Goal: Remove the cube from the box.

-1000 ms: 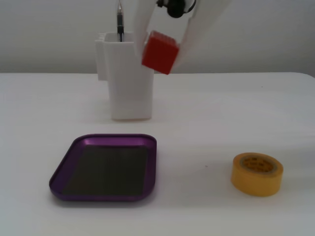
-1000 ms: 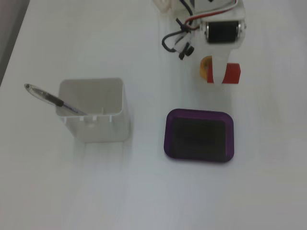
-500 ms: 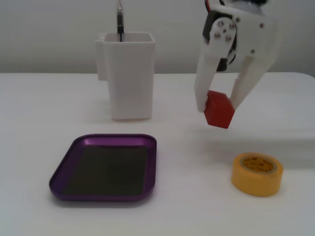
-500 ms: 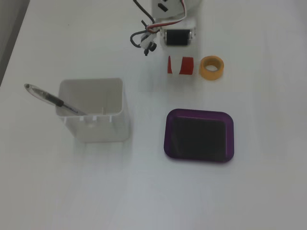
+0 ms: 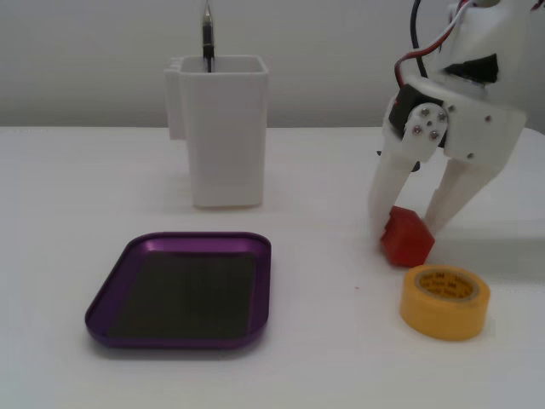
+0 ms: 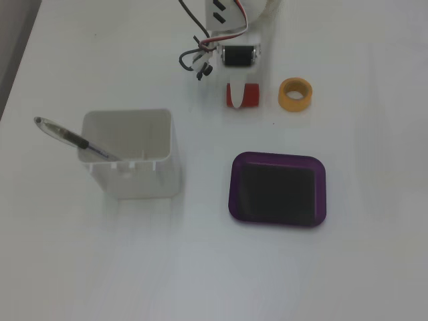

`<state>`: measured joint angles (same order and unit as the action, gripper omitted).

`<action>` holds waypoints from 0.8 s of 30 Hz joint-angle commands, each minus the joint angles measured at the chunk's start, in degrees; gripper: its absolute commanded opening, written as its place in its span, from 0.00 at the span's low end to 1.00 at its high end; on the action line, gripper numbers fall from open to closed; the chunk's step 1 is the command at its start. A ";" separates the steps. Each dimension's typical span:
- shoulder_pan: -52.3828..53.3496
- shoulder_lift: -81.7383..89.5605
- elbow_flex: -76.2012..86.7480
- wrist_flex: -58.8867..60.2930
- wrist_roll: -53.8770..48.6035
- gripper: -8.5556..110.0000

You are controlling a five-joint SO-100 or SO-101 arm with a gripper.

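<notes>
The small red cube (image 5: 409,244) sits on the white table to the right of the purple box (image 5: 196,244), outside it and tilted with one corner up. My gripper (image 5: 407,228) reaches down over the cube, one white finger on each side, and the tips touch its sides. In a fixed view from above, the cube (image 6: 252,97) shows as red on both sides of a white finger, with the gripper (image 6: 242,95) over it. The box (image 6: 277,158) has a dark bare bottom and holds nothing.
A yellow tape roll (image 5: 444,301) lies just in front and to the right of the cube; it also shows from above (image 6: 295,93). A tall white square container (image 5: 223,128) with a pen (image 6: 70,137) in it stands behind the box.
</notes>
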<state>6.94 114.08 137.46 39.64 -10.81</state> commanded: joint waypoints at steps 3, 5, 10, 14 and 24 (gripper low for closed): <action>-0.18 1.49 0.79 -3.43 -0.35 0.07; -0.26 1.58 0.09 -2.72 0.00 0.07; -0.26 2.64 -1.93 -2.64 0.26 0.12; -0.88 7.38 -3.16 -1.32 0.44 0.22; -1.14 25.58 -3.16 6.68 4.04 0.25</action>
<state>5.89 133.51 136.67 44.21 -8.35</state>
